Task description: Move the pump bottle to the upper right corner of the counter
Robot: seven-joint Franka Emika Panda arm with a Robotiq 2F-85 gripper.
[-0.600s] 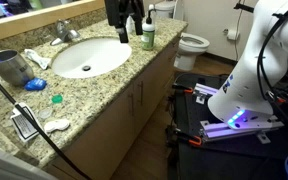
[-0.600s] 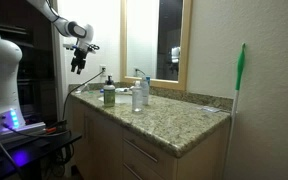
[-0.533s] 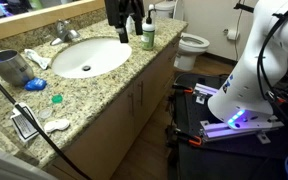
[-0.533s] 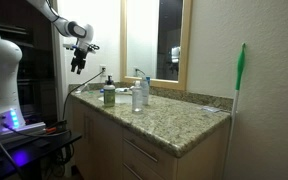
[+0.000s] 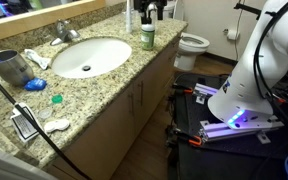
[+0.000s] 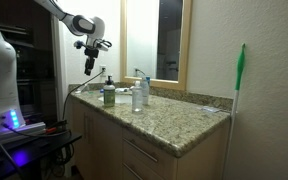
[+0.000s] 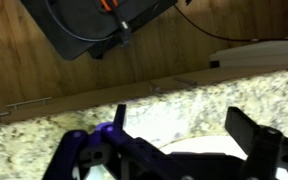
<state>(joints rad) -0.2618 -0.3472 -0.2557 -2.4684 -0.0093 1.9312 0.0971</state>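
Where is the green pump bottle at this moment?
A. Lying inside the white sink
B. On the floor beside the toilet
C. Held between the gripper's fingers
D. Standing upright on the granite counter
D: the green pump bottle stands upright on the granite counter, while the gripper hangs in the air, apart from it, and holds nothing.

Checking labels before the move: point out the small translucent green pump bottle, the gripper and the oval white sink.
small translucent green pump bottle [image 5: 147, 38]: in an exterior view, green body.
gripper [image 6: 88, 69]: in an exterior view, between fingertips.
oval white sink [image 5: 84, 58]: in an exterior view, bare basin.
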